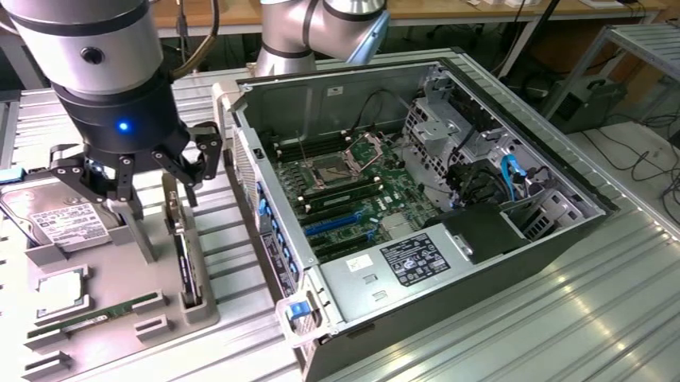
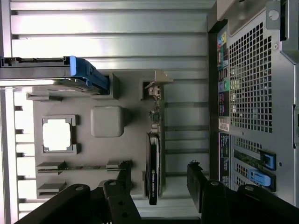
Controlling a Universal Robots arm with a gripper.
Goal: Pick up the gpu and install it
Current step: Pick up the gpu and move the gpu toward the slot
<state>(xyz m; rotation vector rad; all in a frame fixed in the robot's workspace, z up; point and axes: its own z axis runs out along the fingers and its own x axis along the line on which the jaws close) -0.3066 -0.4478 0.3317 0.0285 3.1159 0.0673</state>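
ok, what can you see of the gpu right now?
The gpu is a thin card standing on edge in a slot of the gray holder tray, next to the open computer case. Seen edge-on, it has a dark labelled cover, then bare board and a silver bracket at one end. The open gripper hovers over it, its fingers clear on both sides.

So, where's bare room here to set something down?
The ribbed table on the exterior view's right of the computer case is bare. A narrow strip lies between case and parts tray. The tray is crowded, the gripper above the gpu.
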